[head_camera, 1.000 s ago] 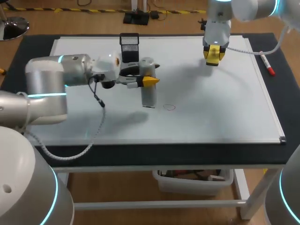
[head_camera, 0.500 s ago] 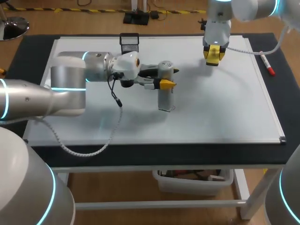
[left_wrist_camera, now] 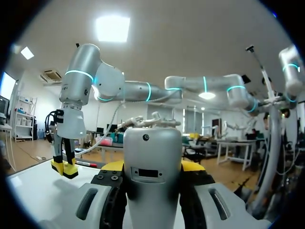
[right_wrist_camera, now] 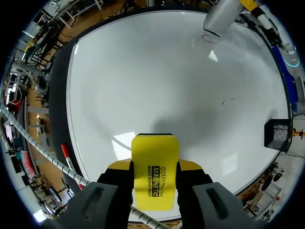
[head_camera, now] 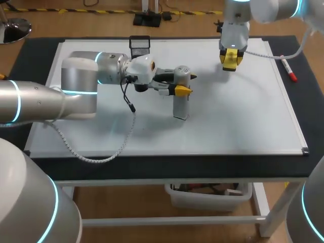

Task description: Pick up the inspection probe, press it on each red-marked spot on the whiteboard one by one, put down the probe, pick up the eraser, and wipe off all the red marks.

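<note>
My left gripper (head_camera: 179,90) is shut on the grey inspection probe (head_camera: 180,104), which stands upright with its lower end on the whiteboard (head_camera: 233,121) near the middle. In the left wrist view the probe (left_wrist_camera: 152,148) fills the space between the fingers of that gripper (left_wrist_camera: 152,168). A faint red ring (right_wrist_camera: 208,38) lies right at the probe's tip (right_wrist_camera: 220,16) in the right wrist view. Over the board's far right part, my right gripper (head_camera: 230,61) is shut on the yellow eraser (head_camera: 229,55). From its own wrist the eraser (right_wrist_camera: 155,167) sits between both fingers of the right gripper (right_wrist_camera: 155,180).
A black mesh holder (head_camera: 139,48) stands at the board's far edge, behind the left gripper. A red marker (head_camera: 289,71) lies on the board's right border. A small dark scribble (right_wrist_camera: 228,100) shows on the white surface. A cable hangs from my left wrist (head_camera: 126,104).
My left arm has carried the probe to the right across the board, and the probe's tip now rests on the red ring. The right arm with the eraser has kept still.
</note>
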`<state>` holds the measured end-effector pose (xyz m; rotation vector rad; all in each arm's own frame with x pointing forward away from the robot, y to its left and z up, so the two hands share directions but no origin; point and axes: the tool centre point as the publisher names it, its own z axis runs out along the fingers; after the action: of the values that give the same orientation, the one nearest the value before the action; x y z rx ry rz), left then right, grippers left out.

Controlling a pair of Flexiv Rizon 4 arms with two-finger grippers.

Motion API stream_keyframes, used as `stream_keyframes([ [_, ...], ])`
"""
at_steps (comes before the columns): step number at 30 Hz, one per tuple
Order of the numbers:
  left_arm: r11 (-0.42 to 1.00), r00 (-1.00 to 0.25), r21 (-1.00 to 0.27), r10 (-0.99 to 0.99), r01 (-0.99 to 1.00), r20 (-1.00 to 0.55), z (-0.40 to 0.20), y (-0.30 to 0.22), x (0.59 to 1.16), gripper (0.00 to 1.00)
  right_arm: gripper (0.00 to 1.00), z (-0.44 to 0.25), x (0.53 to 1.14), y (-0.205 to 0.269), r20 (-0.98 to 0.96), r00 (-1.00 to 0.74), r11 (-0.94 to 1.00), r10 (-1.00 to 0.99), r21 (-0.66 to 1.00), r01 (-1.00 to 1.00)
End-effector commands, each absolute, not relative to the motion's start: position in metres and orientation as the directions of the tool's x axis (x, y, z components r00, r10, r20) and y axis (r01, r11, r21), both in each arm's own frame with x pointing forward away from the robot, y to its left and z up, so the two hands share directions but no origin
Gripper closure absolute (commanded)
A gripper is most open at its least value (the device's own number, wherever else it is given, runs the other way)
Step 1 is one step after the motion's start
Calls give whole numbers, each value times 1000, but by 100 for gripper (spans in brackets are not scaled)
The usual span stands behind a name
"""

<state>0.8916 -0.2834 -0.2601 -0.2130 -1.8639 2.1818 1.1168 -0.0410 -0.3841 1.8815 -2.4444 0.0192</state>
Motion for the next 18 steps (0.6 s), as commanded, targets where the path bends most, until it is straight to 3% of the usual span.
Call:
stream_keyframes([
  [1, -148, -936, -983, 348, -109, 52, -267, -286, 897, 100, 100, -383, 1118, -42, 54, -253, 254, -966, 25, -967],
  [18, -137, -934, -984, 352, -111, 56, -278, -285, 902, 100, 100, -383, 1118, -42, 54, -253, 254, -966, 25, -967],
])
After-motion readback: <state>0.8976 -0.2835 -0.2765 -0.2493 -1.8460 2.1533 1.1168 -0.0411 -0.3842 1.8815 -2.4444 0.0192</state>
